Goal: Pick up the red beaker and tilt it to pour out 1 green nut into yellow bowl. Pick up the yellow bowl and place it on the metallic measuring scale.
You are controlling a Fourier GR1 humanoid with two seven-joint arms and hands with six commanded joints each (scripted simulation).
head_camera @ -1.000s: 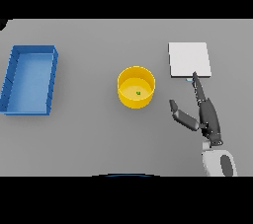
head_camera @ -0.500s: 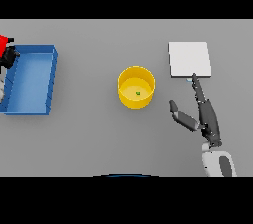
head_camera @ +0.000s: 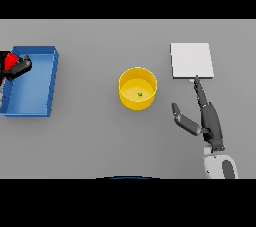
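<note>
The yellow bowl [head_camera: 131, 102] stands at the table's middle, and a small green nut [head_camera: 140, 94] lies inside it. To its right lies the metallic measuring scale [head_camera: 191, 60], a pale square plate. My right hand [head_camera: 209, 119] rests open below the scale, its fingertips reaching the plate's near edge and its thumb spread toward the bowl. At the far left edge, my left hand [head_camera: 20, 67] is curled round the red beaker [head_camera: 9, 60], holding it over the left side of the blue bin. The beaker is partly cut off by the view's edge.
A blue rectangular bin [head_camera: 54, 81] sits on the left side of the table, well apart from the bowl.
My left hand has come in from the left edge with the red beaker and moved right over the blue bin. The right hand has barely shifted.
</note>
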